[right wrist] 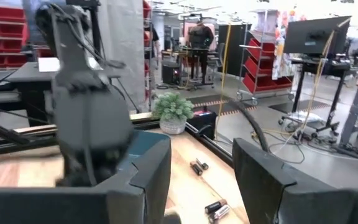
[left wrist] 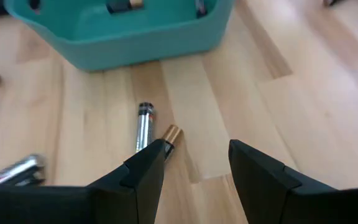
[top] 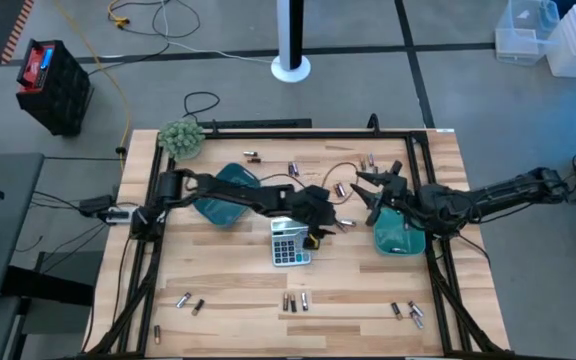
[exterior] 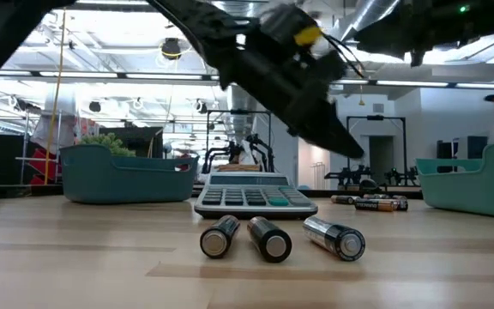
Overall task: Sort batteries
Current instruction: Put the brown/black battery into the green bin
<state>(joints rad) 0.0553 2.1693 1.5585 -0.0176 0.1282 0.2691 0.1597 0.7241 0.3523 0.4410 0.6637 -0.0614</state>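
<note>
While left gripper [left wrist: 194,165] hangs wide, empty, near right teal tray [left wrist: 166,37] | straddle copper-tipped battery [left wrist: 169,137] squarely before closing | right gripper [right wrist: 197,180] parted, empty, above that tray.

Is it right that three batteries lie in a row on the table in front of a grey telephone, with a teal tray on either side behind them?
Not quite. The grey thing behind the three batteries is a calculator, not a telephone; the low view shows its rows of keys. The rest holds: one teal tray sits on one side and another teal tray on the other.

Wooden table [top: 238,300], scattered batteries [top: 295,301], calculator [top: 290,242], 2 teal trays [top: 226,195]
</note>
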